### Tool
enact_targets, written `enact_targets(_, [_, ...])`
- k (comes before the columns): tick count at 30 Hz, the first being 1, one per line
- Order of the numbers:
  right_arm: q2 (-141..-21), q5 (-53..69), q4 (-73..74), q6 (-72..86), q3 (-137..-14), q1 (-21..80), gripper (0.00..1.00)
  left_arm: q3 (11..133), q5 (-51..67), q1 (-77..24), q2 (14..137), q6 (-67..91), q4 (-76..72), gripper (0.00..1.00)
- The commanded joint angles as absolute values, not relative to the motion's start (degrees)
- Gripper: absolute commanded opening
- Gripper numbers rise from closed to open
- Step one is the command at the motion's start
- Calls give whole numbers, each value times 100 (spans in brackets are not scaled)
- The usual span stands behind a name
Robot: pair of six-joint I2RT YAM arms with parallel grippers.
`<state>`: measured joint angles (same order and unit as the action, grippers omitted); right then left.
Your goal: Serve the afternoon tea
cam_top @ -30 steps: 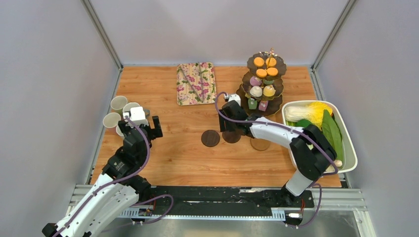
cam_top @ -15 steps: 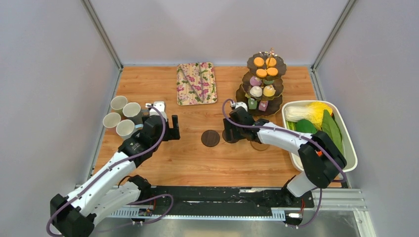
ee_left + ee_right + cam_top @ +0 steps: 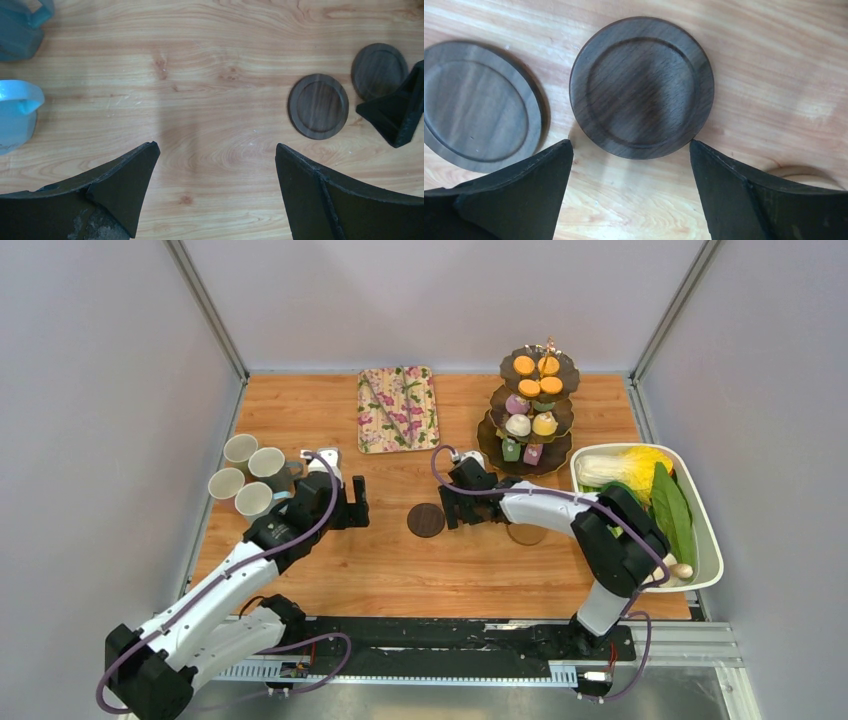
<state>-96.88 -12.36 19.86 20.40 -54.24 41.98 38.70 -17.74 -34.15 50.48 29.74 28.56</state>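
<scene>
Three round coasters lie mid-table: one in the open, one right in front of my right gripper's fingertips, and a paler one to its right. My right gripper is open and empty, low over the middle coaster. My left gripper is open and empty over bare wood, left of the coasters. Several pastel mugs stand in a cluster at the left. The dark three-tier stand at the back right holds colourful cakes.
A white tub of vegetables sits at the right edge. A floral tray lies at the back centre. Grey walls enclose the table on three sides. Two mugs show at the left wrist view's left edge.
My left gripper has swung right, away from the mugs, toward the table's middle. My right gripper has shifted from over the coasters to the right and then back left.
</scene>
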Motion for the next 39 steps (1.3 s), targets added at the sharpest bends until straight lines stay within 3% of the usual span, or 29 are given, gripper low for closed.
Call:
enact_targets(1, [-10102,-1424,1930,2004,-5711,4222,92,4297,-2042,-3445,4787,3117,3043,99])
enact_targets(9, [-10406,-1362,2020,2230,-6157,3847,87,4457,-2552,-3445,4327,3163,3413,100])
enact_targets(21, [-9447,-918,2187,2110,-6242,4672,96,5144,-3256,-3437,4413,3149,3910,100])
enact_targets(28, [-9990,-1066,2186,2256,-6531,5357,99,5513,-3581,-3443,4415,2792,3898,100])
enact_targets(39, [-10866,-1384,2298,2729,-6972,5537,99,5475,-3623,-3438,4223,2658,3891,100])
